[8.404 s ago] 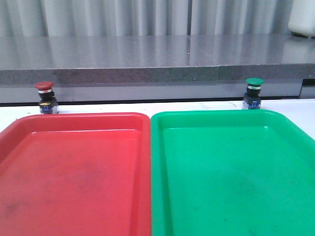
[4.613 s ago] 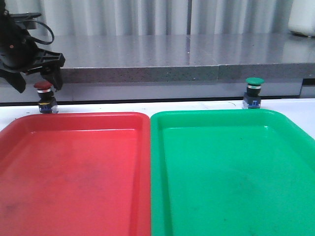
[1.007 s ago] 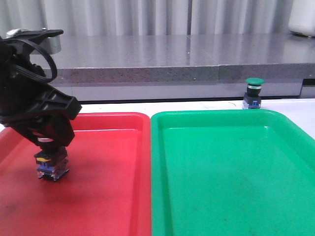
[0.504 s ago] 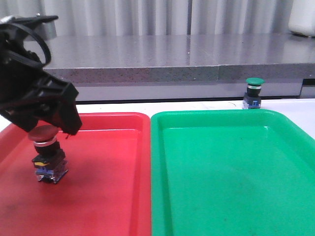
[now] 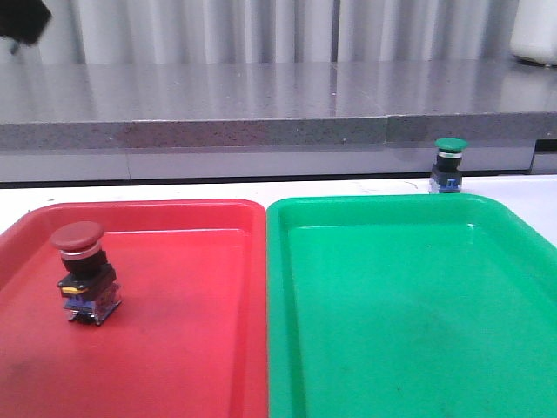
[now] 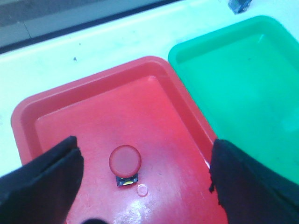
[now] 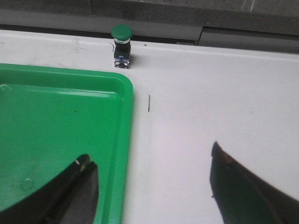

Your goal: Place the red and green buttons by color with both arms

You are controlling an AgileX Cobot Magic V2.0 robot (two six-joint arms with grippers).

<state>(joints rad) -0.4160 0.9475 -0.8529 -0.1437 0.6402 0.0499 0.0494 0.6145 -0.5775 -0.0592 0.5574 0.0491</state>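
Observation:
The red button (image 5: 81, 272) stands upright in the red tray (image 5: 191, 340), at its left side; it also shows in the left wrist view (image 6: 124, 161). My left gripper (image 6: 145, 158) is open and empty, high above the button. The green button (image 5: 449, 164) stands on the white table behind the green tray (image 5: 487, 348), near its far right corner; it also shows in the right wrist view (image 7: 122, 45). My right gripper (image 7: 152, 175) is open and empty, over the green tray's right edge (image 7: 124, 140), well short of the green button.
A grey stone ledge (image 5: 278, 104) runs along the back of the table. A white container (image 5: 533, 30) stands at the far right on it. A part of the left arm (image 5: 22, 19) shows at the top left corner. White table (image 7: 210, 102) lies right of the green tray.
My left gripper carried the red button from behind the red tray into it, let go, and has risen away out of the front view. The green button has not moved.

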